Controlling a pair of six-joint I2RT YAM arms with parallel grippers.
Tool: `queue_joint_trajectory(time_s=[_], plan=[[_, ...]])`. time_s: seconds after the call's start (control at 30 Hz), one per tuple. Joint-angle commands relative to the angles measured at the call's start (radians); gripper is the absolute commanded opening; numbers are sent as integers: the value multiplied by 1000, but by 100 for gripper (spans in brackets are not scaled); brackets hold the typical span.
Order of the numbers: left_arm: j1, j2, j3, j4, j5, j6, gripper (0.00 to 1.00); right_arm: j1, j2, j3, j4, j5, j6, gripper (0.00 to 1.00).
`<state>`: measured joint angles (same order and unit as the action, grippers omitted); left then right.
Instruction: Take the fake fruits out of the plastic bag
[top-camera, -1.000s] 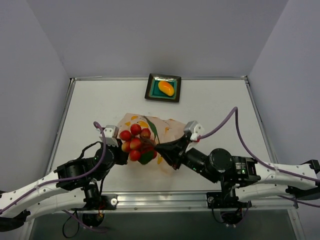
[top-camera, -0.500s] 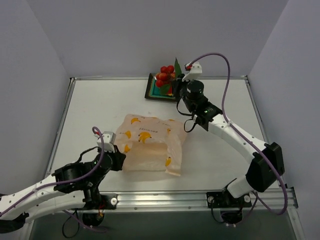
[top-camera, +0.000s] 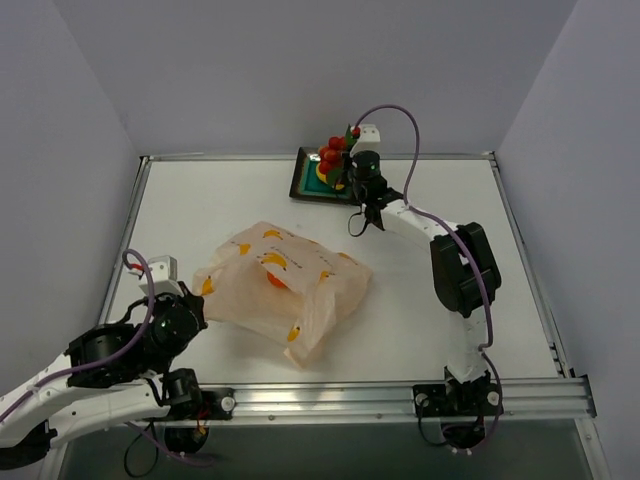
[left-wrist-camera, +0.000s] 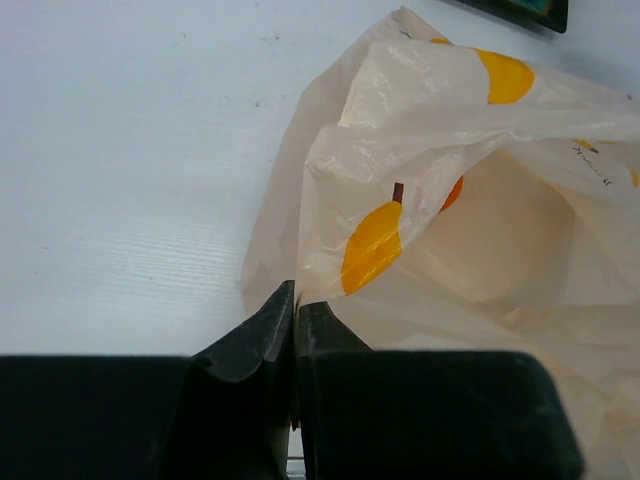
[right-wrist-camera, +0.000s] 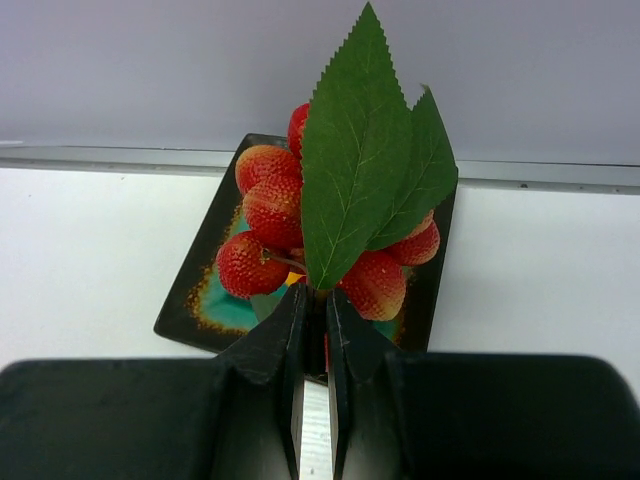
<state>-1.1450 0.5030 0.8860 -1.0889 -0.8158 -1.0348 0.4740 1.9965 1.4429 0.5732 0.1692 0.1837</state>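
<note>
Nearest me, my left claw (left-wrist-camera: 294, 300) is clenched on a fold at the edge of the plastic bag (left-wrist-camera: 480, 250), which spreads out ahead of its tips. The orange (left-wrist-camera: 453, 192) shows through the film further in, ahead and to the right. Far off, my right claw (right-wrist-camera: 312, 310) grips the base of the red fruit cluster (right-wrist-camera: 270, 215), whose berries and leaf stand just beyond its fingertips over the dark tray (right-wrist-camera: 195, 305).

White table (top-camera: 200, 200) between plain walls (top-camera: 300, 70).
Pale lilac-grey surfaces rise on three sides; a metal rail (top-camera: 330, 393) edges the matte top; light is even.
</note>
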Motion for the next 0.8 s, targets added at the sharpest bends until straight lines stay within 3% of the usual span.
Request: queue_joint_trajectory(time_s=[0.0,0.2,0.6,0.77], plan=[[2,-6,83,-120,-83,-25,2,-15,34,96,123,-3,-16,0],[4,37,15,-11,15,33,2,-31,99,177,112,-34,-6,0],[4,207,28,155,36,133,2,-89,77,192,149,-48,120,0],[4,210,10,219,49,156,2,-100,172,266,120,-108,143,0]])
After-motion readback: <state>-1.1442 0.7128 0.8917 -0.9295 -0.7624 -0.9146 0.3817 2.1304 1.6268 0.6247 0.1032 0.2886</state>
